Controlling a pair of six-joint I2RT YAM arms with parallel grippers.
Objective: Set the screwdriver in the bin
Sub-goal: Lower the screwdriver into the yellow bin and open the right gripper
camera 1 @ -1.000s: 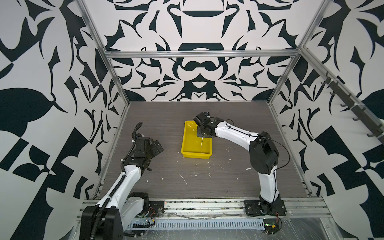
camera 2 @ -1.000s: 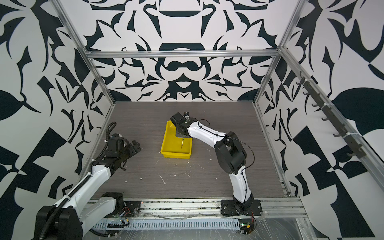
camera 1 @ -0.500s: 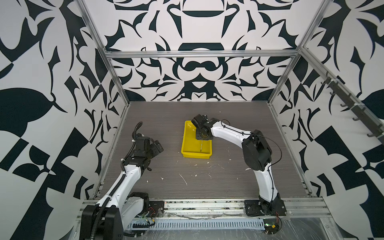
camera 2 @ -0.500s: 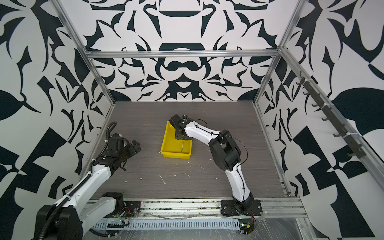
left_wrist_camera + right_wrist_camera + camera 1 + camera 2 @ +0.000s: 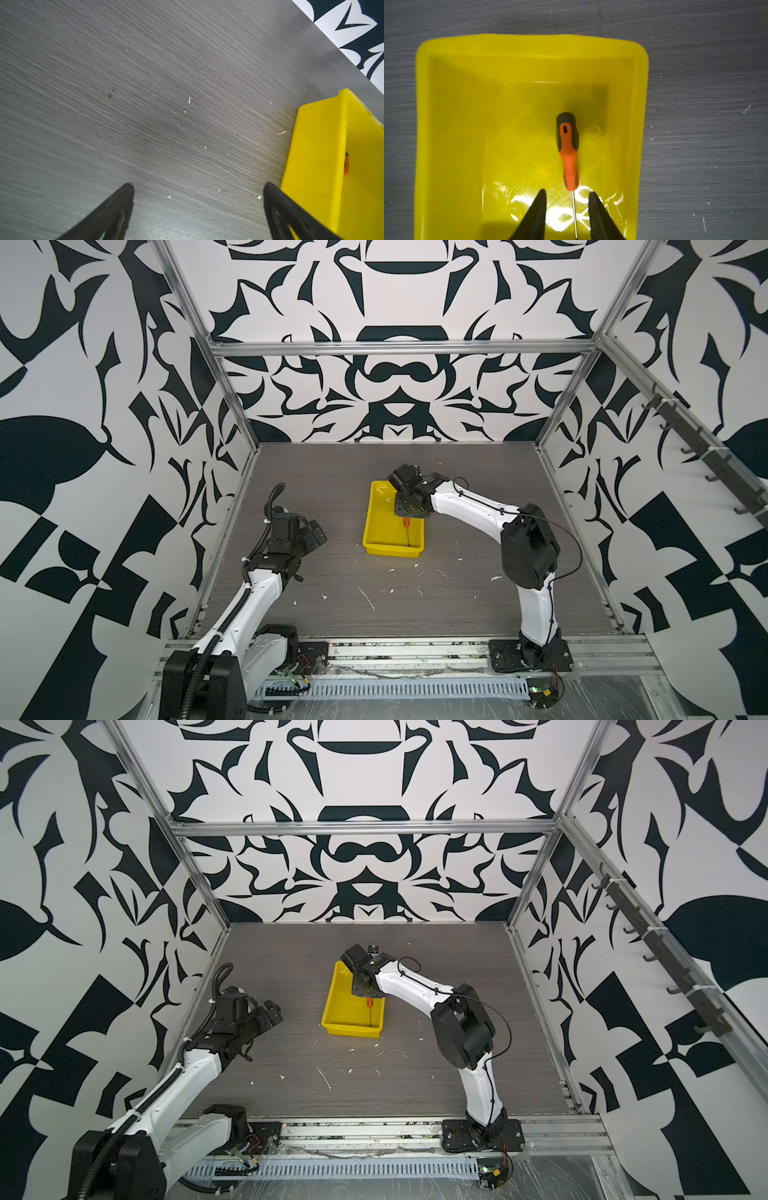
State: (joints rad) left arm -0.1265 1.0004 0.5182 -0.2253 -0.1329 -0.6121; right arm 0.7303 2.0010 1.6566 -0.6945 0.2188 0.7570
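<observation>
Hovering over the bright yellow rectangular plastic bin [image 5: 529, 47], the right gripper [image 5: 567, 191] holds its jaws parted either side of the thin metal shaft of the small orange-and-black-handled screwdriver [image 5: 568, 149], which lies on the bin floor, handle just beyond the fingertips. The left gripper [image 5: 198, 184], jaws wide, hangs over the grey wood-grain table [image 5: 145, 83] beside the bin.

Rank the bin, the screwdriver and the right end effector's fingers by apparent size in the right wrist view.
1. bin, by far the largest.
2. screwdriver and end effector fingers: not ranked. Their visible areas look alike, and the fingers are cropped and nearest the camera.
</observation>
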